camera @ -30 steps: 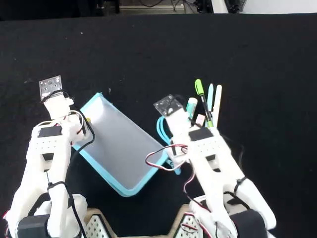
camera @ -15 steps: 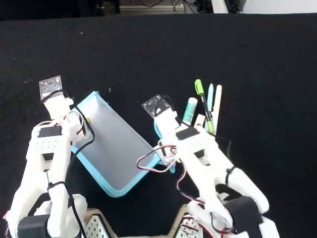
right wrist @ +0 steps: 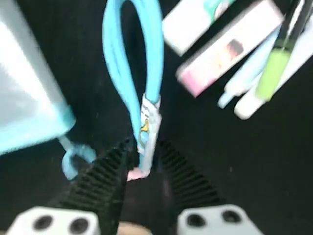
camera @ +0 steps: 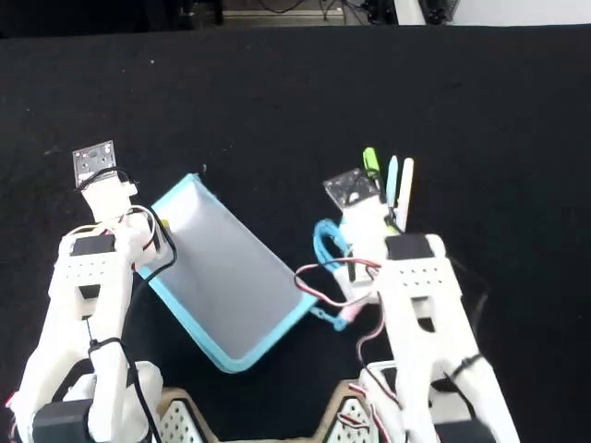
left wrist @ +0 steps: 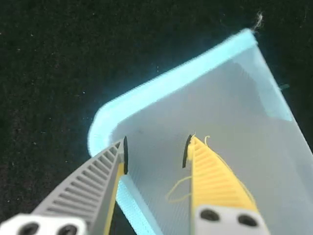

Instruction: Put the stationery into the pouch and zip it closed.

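The grey pouch (camera: 226, 268) with blue trim lies flat between the arms. My left gripper (left wrist: 155, 149) is open over its rounded corner, with the grey finger at the blue rim and the yellow finger on the grey face. Beside the pouch's other end is a blue strap loop (right wrist: 132, 73), and my right gripper (right wrist: 144, 154) is shut on the tag at its end (camera: 344, 312). Just beyond lie a glue stick (right wrist: 195, 22), an eraser (right wrist: 230, 49), a green highlighter (camera: 371, 159), a blue pen (camera: 392, 175) and a white pen (camera: 406, 180).
Black cloth (camera: 277, 101) covers the whole table. The stationery lies in a tight cluster right beside the right arm. A short blue zip pull (right wrist: 73, 156) hangs at the pouch's corner, near the right gripper.
The right arm swung left, pushing the pouch left, then came back right with the strap. The pouch followed it back. The left arm stayed still.
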{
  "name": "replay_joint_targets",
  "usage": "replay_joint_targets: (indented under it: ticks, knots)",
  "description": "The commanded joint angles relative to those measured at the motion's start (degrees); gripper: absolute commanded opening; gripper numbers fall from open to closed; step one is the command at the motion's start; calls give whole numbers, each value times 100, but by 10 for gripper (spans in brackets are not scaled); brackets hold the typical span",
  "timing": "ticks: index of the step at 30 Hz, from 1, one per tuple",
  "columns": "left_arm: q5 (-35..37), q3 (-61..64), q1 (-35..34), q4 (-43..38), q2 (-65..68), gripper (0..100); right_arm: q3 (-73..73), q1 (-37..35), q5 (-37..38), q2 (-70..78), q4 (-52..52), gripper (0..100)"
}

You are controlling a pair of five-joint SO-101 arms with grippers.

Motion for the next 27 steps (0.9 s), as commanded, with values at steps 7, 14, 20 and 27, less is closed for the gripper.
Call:
replay_joint_targets:
  ticks: [7,14,20,27]
  knots:
    - [26,-365,4,-9,-62,213,-426,97,1556,-1042,800,216]
    - [26,-365,4,-18,-62,213,207,-1231,3622,-1754,1354,198]
    - [26,-365,4,-18,-62,213,1200,-1925,3156,-1763,378,200]
    - [26,-365,4,-18,-62,213,1490,-2312,2980,-1771,149,198]
